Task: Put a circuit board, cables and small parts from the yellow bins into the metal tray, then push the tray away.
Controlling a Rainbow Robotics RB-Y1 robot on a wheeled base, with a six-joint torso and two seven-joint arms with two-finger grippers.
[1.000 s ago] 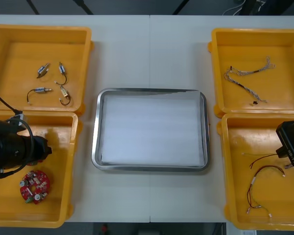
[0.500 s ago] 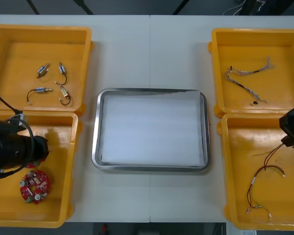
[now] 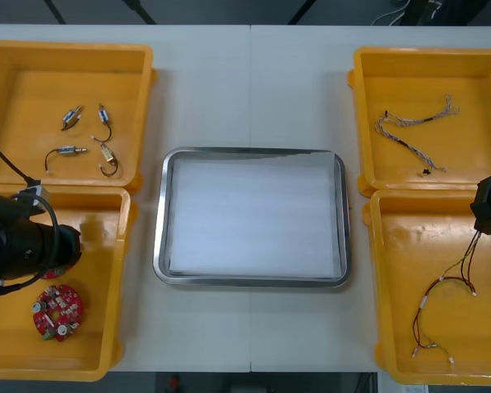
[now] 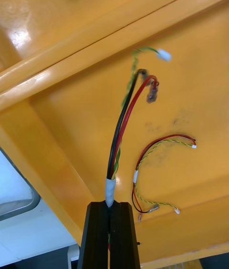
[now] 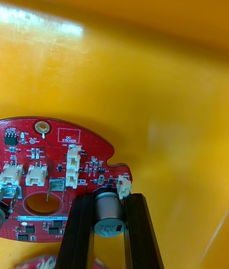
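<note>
Our right gripper (image 4: 110, 208) is clamped on the taped middle of a red and black cable (image 4: 125, 121) that trails into the near right yellow bin (image 3: 393, 327). We lift until its loose ends clear the bin wall, then swing to the metal tray (image 3: 159, 221). Our left gripper (image 5: 109, 201) pinches the round red circuit board (image 5: 52, 164) by its capacitor (image 5: 109, 219) in the near left yellow bin (image 3: 114, 327), so we raise it slowly and level.

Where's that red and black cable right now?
In the right wrist view the red and black cable is pinched in the right claw, above the near right yellow bin.
</note>
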